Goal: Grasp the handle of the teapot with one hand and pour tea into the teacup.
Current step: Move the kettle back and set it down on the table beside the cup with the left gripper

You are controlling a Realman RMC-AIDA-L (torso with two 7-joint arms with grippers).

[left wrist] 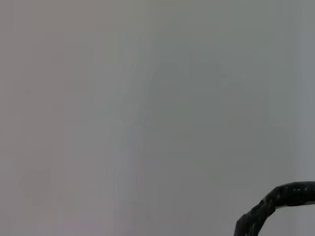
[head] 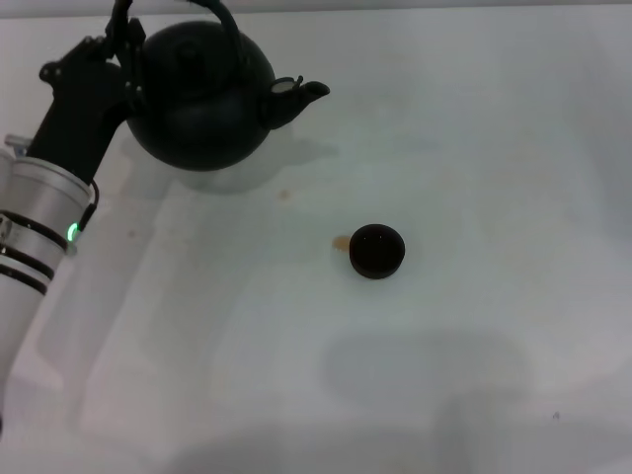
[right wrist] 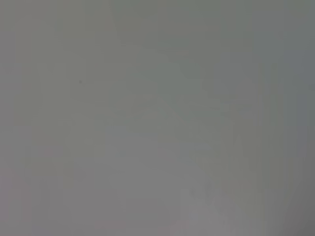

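Black and matte, the teapot hangs near the far left corner of the white table, its short spout aimed toward the right edge. Its shadow falls on the table just beneath and around it, and the base hangs above the surface. The handle arches up over the domed lid and runs out past the far edge of the head view.

The left gripper comes in from the left edge on its white arm with black bands, and its black body presses against the pot's left side, where the handle rises. Its fingers merge with the dark pot and handle, but they are clenched on the handle. In the left wrist view a rough, curved piece of the handle shows against blank grey.

The teacup stands upright near the middle of the table, well apart from the teapot, nearer the front edge. A small brownish stain lies just beside the cup on its left
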